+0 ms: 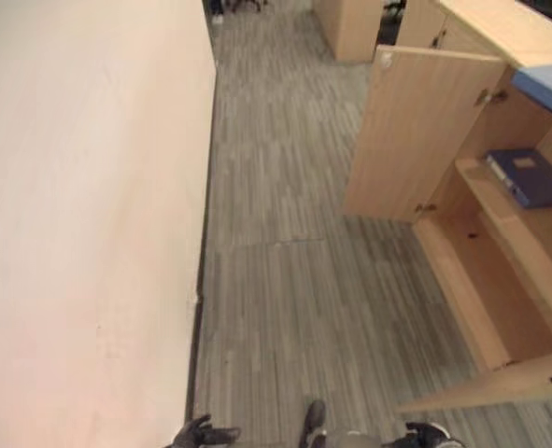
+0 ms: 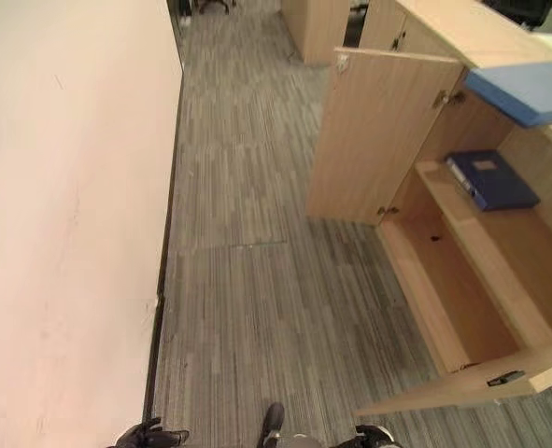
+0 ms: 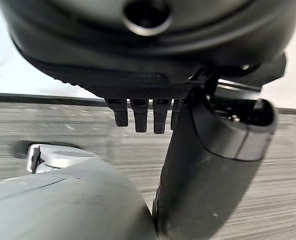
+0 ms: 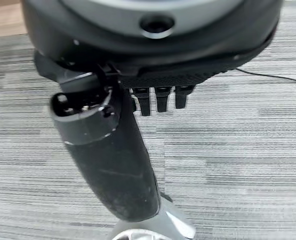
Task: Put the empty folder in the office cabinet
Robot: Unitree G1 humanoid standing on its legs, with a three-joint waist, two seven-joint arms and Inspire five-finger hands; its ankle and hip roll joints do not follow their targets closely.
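- Left wrist view: left hand (image 3: 198, 165) hangs over the floor, fingers relaxed, holding nothing.
- Right hand (image 4: 112, 160) likewise hangs loose, empty.
- One dark blue folder (image 2: 492, 179) lies on the shelf of the office cabinet (image 2: 462, 308), which has two doors open.

Dark blue folder (image 2: 491, 179) lying flat on upper shelf inside open light-wood office cabinet (image 2: 462, 280), at 2 o'clock; both cabinet doors swung open over grey carpet
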